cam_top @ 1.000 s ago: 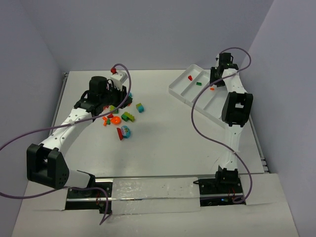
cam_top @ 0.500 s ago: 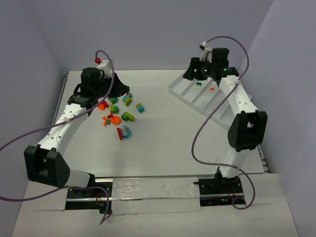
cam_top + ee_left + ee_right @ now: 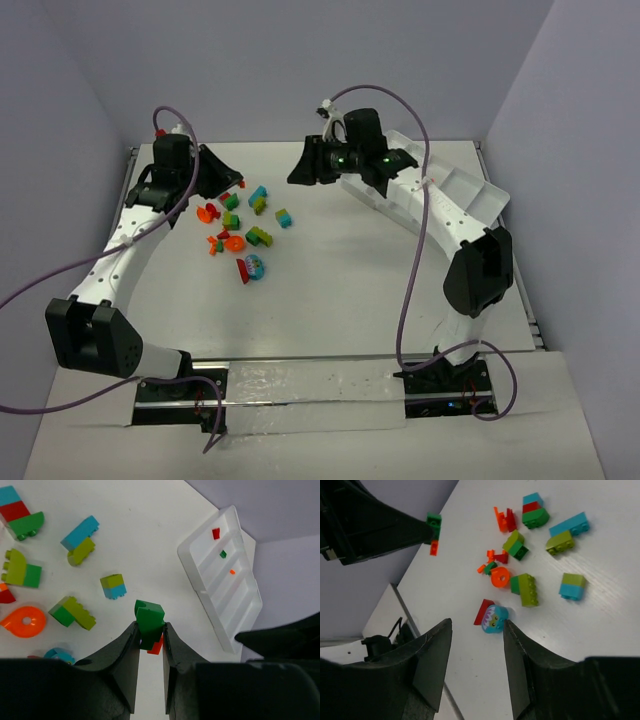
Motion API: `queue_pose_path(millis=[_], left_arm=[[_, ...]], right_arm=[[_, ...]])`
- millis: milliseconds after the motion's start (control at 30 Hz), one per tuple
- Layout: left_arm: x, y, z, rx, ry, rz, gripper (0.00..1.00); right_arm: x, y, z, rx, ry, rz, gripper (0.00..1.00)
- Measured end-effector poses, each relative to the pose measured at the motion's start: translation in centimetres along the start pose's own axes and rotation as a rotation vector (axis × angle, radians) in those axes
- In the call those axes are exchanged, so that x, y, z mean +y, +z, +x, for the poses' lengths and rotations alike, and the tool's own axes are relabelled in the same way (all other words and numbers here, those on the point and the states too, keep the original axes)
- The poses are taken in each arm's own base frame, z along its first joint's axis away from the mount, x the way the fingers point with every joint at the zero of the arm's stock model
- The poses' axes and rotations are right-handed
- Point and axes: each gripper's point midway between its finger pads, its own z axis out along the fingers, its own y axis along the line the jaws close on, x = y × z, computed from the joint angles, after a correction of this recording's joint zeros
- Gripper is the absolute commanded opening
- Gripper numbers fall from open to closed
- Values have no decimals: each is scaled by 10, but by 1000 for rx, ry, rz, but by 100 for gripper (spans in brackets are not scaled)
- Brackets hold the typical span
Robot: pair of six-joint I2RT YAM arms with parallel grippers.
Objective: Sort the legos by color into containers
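Observation:
My left gripper is shut on a green brick with a small orange piece stuck beneath it, and holds it above the table at the back left of the pile. The loose legos lie spread on the table in red, orange, green, yellow-green and cyan. My right gripper is open and empty, in the air between the pile and the white tray. In the left wrist view the tray holds a red brick, a green brick and an orange brick in separate compartments.
A cyan brick with a printed face lies beside a red wedge at the near edge of the pile. An orange ring piece lies mid-pile. The right arm crosses over part of the tray. Grey walls close the table's back and sides.
My right arm swung from over the tray leftward to the middle back of the table. My left gripper rose from the pile and drew back-left with the green brick.

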Motion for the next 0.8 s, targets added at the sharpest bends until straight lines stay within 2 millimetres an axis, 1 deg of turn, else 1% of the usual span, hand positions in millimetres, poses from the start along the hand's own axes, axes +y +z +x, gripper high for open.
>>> queue_pose_path(millis=[100, 200, 267, 367, 600, 700, 800], left_arm=[[5, -1, -8, -38, -15, -46, 0], [7, -1, -13, -59, -26, -66, 0], [8, -1, -14, -64, -38, -73, 0], [10, 1, -13, -62, -49, -80, 0], [9, 4, -9, -39, -75, -74, 0], [6, 4, -6, -24, -85, -61, 0], [4, 4, -4, -11, -96, -49, 0]], right_arm=[[20, 11, 11, 21, 29, -21, 52], [38, 19, 16, 27, 58, -54, 52], [45, 27, 16, 25, 81, -72, 52], [44, 41, 17, 30, 126, -82, 52], [33, 73, 32, 75, 210, -76, 52], [36, 85, 33, 81, 210, -89, 52], [44, 91, 32, 82, 208, -108, 52]])
